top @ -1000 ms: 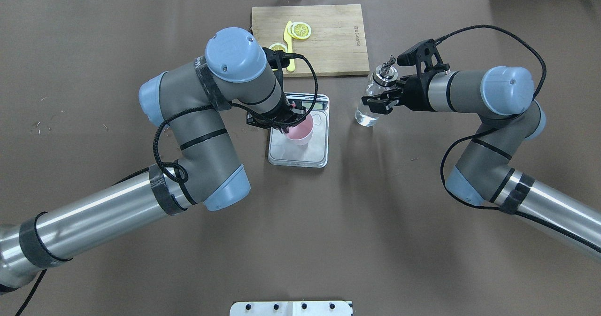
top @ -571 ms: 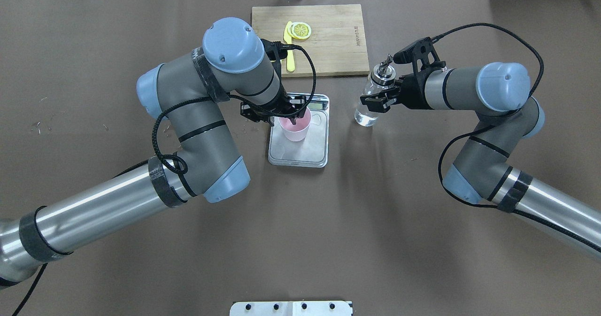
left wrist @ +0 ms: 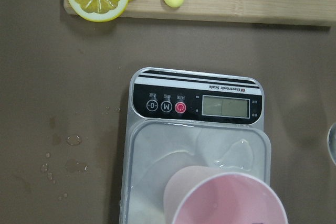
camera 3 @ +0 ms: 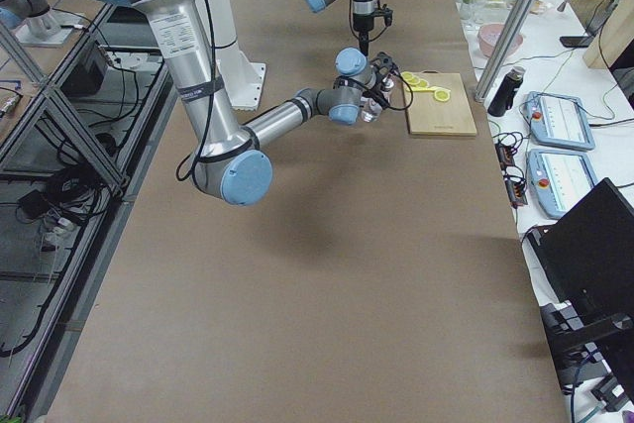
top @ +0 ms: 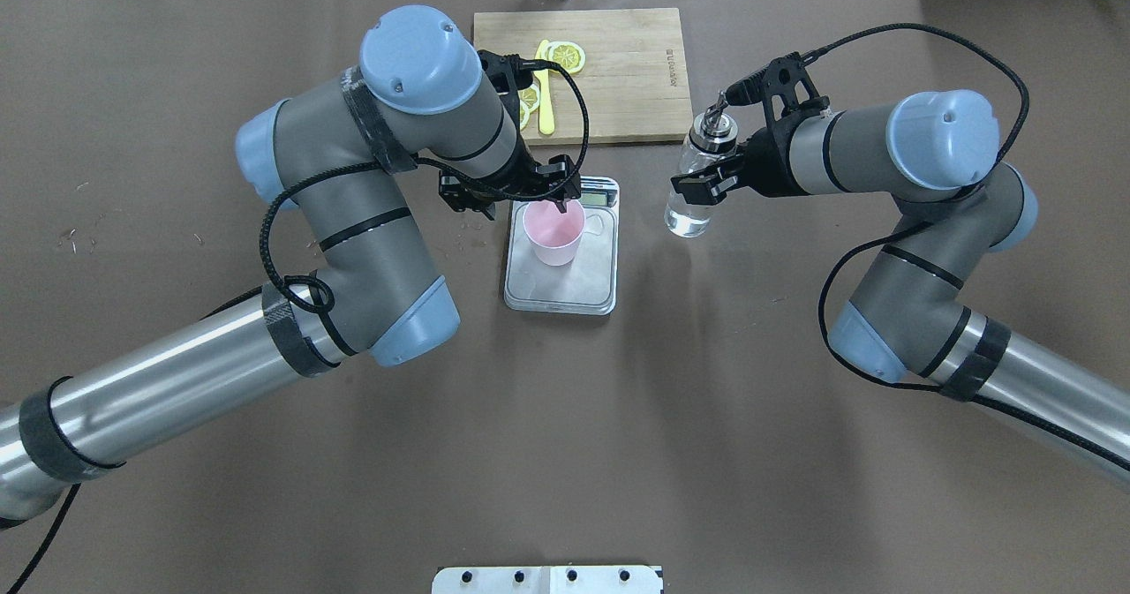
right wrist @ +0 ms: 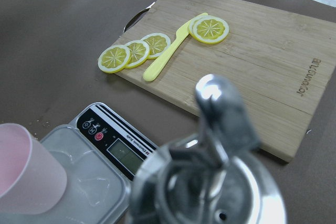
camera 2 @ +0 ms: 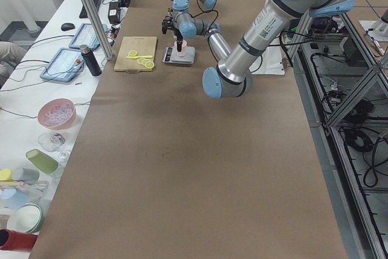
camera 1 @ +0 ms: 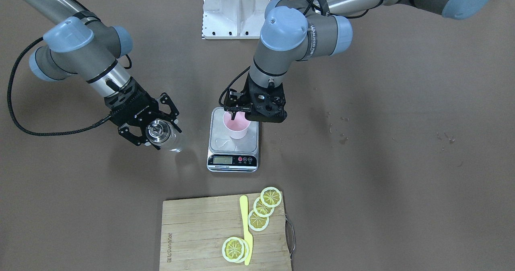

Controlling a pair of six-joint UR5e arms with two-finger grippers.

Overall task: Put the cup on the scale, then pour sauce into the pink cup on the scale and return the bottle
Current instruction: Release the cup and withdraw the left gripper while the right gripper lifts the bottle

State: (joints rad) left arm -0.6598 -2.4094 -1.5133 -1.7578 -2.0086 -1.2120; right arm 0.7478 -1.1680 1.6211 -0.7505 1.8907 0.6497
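The pale pink cup (top: pixel 553 234) stands upright on the silver scale (top: pixel 583 287), on the platform half nearer the display; it also shows in the front view (camera 1: pixel 236 127) and the left wrist view (left wrist: pixel 226 203). My left gripper (top: pixel 549 204) is open just above the cup's far rim, with one fingertip still over it. My right gripper (top: pixel 697 184) is shut on the clear glass bottle (top: pixel 689 213), to the right of the scale. The bottle leans slightly, base at or just above the table, with clear sauce in its lower part. Its metal spout (right wrist: pixel 210 98) fills the right wrist view.
A wooden cutting board (top: pixel 627 73) with lemon slices (top: pixel 565 57) and a yellow knife (top: pixel 546 109) lies just beyond the scale. Water droplets (left wrist: pixel 68 153) dot the table beside the scale. The white robot base plate (top: pixel 547 579) is at the near edge.
My left gripper set the cup on the scale, let go and drew back toward the board. My right gripper shifted slightly away with the bottle, changing its lean.
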